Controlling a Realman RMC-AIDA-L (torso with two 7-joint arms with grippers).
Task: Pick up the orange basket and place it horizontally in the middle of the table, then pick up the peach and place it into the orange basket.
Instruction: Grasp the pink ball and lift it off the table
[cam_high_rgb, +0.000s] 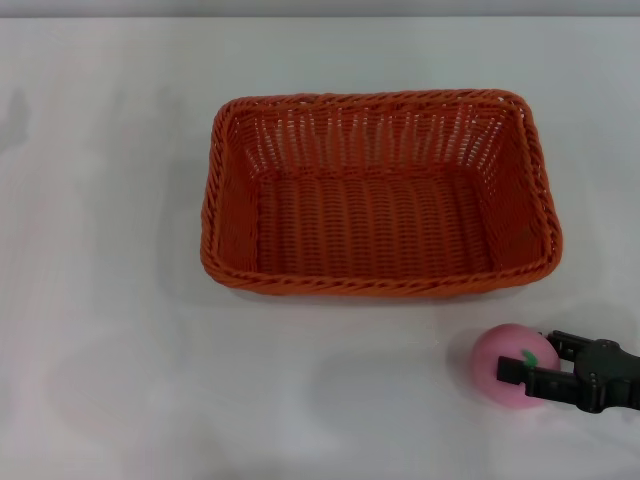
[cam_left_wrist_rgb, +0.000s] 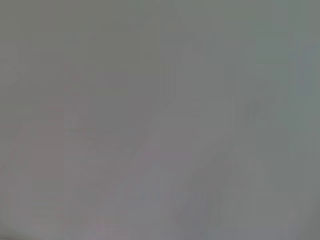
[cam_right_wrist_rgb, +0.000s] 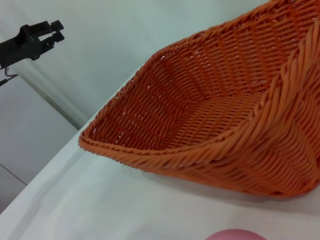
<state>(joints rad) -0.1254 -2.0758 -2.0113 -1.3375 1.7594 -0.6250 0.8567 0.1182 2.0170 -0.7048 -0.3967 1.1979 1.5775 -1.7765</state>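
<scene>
Peach (cam_high_rgb: 512, 364) on tabletop (cam_high_rgb: 120, 380): likely light, smooth, prone to rolling; right claw (cam_high_rgb: 528, 366) straddles it, fingers spread, best gripped across its middle.

The head view was bright and evenly lit, w/ soft diffuse light from above; the table (cam_high_rgb: 120, 380) looked almost washed out, no hard glare; the orange basket (cam_high_rgb: 378, 195) threw only a faint grey shadow along its near and left side; a pale shadow lay under the peach (cam_high_rgb: 512, 364) too. Focus was good there, weave sharp. The left wrist view was dim, grey, fully blurred; only vague soft shadow shapes, nothing could be identified. In the right wrist view the basket rim was sharp in the centre; the near corner was stretched by perspective; the background was softer.
</scene>
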